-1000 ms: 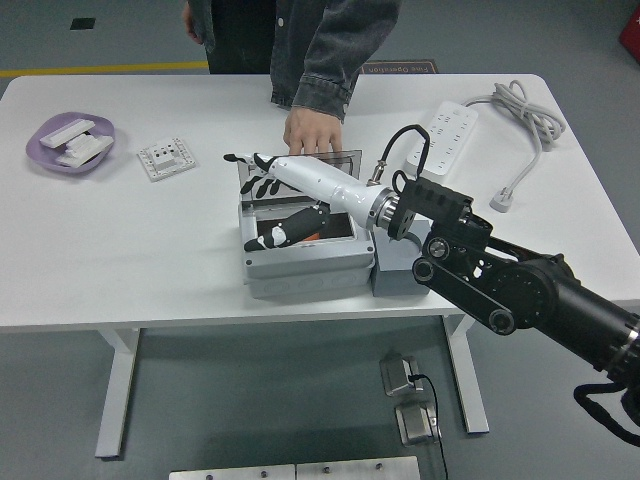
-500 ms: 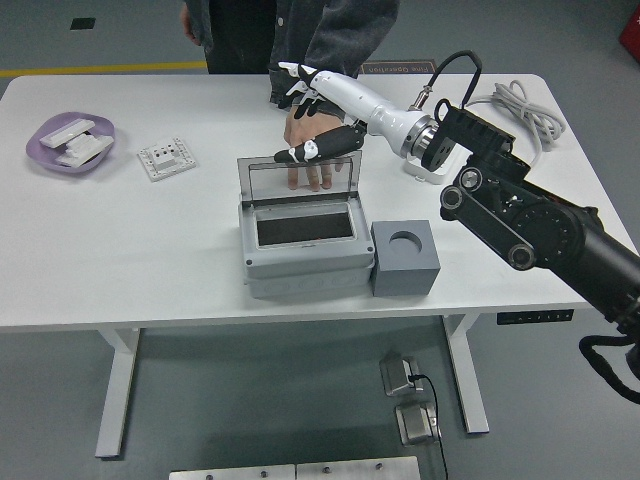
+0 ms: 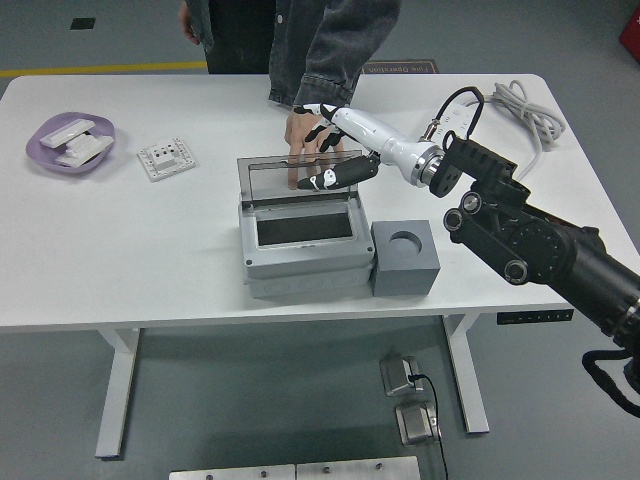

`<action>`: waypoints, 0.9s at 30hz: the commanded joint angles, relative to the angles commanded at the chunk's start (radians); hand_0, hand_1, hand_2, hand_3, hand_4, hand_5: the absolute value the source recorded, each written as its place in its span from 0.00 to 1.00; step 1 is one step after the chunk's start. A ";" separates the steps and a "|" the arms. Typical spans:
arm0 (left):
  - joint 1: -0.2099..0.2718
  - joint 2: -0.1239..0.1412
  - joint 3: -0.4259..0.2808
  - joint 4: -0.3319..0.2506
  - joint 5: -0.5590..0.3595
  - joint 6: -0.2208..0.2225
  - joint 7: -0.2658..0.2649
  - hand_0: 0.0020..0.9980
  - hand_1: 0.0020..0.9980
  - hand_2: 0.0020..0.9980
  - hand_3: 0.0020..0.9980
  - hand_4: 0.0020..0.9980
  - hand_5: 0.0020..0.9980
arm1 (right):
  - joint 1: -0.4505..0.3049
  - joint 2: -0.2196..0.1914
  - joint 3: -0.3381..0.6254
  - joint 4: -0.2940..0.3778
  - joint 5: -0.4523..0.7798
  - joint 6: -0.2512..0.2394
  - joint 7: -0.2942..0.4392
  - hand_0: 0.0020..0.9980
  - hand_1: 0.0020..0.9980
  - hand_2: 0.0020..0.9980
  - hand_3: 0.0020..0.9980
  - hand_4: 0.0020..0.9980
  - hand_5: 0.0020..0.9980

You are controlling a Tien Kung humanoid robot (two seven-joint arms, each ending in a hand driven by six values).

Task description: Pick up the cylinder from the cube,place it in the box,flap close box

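I see my right robot hand [image 3: 335, 150] reaching over the raised clear lid [image 3: 298, 178] of the grey box [image 3: 305, 262], fingers spread, its thumb in front of the lid. A person's hand [image 3: 308, 132] rests flat on the surface [image 3: 150, 240] just behind the lid. The grey cube [image 3: 405, 258] touches the box's right side, its round recess showing.

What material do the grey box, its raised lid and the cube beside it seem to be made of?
The grey box looks like moulded plastic: matte, evenly grey, with rounded corners. Its lid seems to be clear plastic in a grey frame, since the person's hand shows through it. The cube is matte dark grey, likely plastic or foam; the view cannot settle which.
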 joint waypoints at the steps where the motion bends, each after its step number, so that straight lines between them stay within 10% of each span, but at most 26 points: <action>1: 0.000 -0.001 0.000 0.000 0.000 0.000 0.000 0.90 0.80 0.86 0.93 0.92 0.75 | -0.003 -0.003 -0.004 0.010 -0.002 -0.001 -0.001 0.63 0.57 0.67 0.92 1.00 0.43; 27: 0.011 -0.015 -0.001 0.000 -0.014 0.003 -0.003 0.89 0.80 0.86 0.93 0.92 0.75 | -0.128 -0.104 -0.027 0.339 -0.157 0.030 -0.111 0.62 0.56 0.67 0.91 0.98 0.45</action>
